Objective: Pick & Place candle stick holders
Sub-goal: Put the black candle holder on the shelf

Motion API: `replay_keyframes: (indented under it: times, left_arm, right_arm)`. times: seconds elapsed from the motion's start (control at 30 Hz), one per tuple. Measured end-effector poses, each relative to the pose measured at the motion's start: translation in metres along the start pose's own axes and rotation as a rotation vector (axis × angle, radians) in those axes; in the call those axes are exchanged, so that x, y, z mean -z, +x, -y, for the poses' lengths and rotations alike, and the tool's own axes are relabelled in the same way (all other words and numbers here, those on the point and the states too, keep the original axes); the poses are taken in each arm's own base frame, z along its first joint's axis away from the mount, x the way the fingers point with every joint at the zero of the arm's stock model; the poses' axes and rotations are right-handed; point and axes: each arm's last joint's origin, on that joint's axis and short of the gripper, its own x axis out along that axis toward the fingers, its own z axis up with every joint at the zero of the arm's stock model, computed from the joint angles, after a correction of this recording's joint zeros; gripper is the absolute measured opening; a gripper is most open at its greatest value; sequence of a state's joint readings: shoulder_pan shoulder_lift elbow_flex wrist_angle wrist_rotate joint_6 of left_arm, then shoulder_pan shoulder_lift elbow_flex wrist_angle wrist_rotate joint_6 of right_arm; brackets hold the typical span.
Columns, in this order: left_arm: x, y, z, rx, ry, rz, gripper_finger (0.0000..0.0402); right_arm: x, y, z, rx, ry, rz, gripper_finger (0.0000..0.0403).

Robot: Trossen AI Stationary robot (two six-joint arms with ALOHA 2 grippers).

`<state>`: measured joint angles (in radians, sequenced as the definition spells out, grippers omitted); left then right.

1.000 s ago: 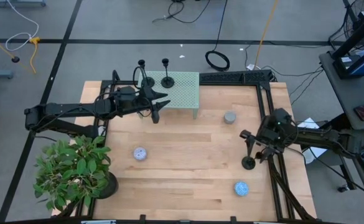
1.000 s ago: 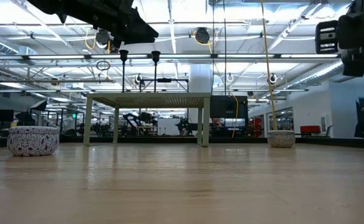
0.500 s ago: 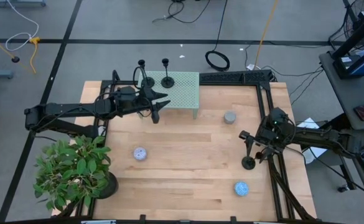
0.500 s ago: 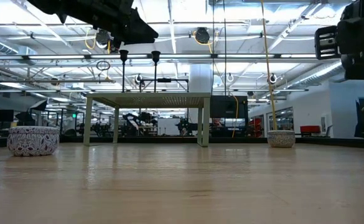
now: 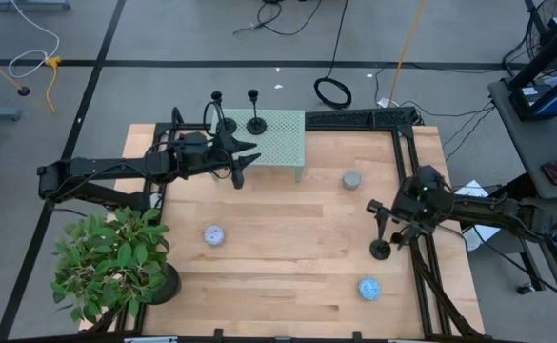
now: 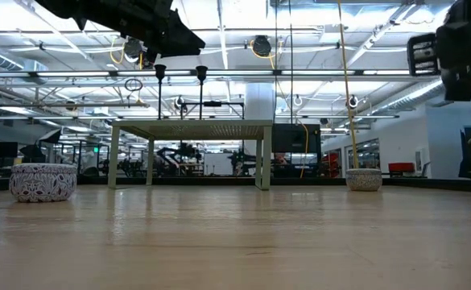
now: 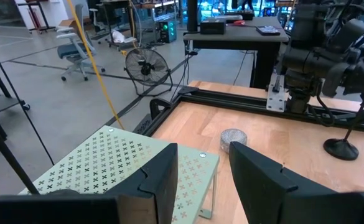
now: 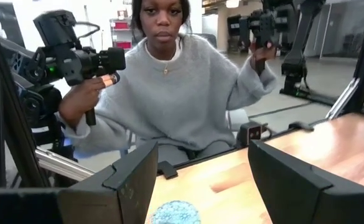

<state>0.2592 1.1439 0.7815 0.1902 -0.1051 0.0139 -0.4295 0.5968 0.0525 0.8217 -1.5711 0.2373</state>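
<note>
Two black candle stick holders (image 5: 218, 122) (image 5: 256, 122) stand on their round bases on the far left part of a small green perforated stand (image 5: 280, 138). They also show in the low view (image 6: 160, 84) (image 6: 201, 84). The third holder (image 5: 381, 248) stands on its base on the wooden table near the right edge, and also shows in the left wrist view (image 7: 343, 146). My left gripper (image 5: 248, 160) (image 7: 203, 152) is open and empty, raised by the stand's near left side. My right gripper (image 5: 405, 233) (image 8: 201, 149) is open and empty, just right of the third holder, pointing toward the near edge.
A grey bowl (image 5: 352, 179) sits right of the stand. Patterned bowls sit mid-left (image 5: 214, 235) and near right (image 5: 368, 288). A potted plant (image 5: 116, 259) fills the near left corner. A black frame (image 5: 407, 133) runs along the far and right edges. A person (image 8: 169, 87) sits beyond the near edge.
My right gripper has hardly moved beside the third holder.
</note>
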Motion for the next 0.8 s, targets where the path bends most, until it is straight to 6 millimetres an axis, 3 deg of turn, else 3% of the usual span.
replay_keyframes:
  times: [0.43,0.8]
  left_arm:
    - [0.0,0.0,0.0,-0.003,0.005,0.001,0.0152]
    - [-0.002,0.0,-0.001,-0.005,0.005,0.022,0.0152]
  right_arm:
    - [0.012,0.028,-0.009,-0.271,-0.018,-0.001,0.0242]
    - [0.026,0.028,-0.008,-0.236,-0.083,0.001,0.0232]
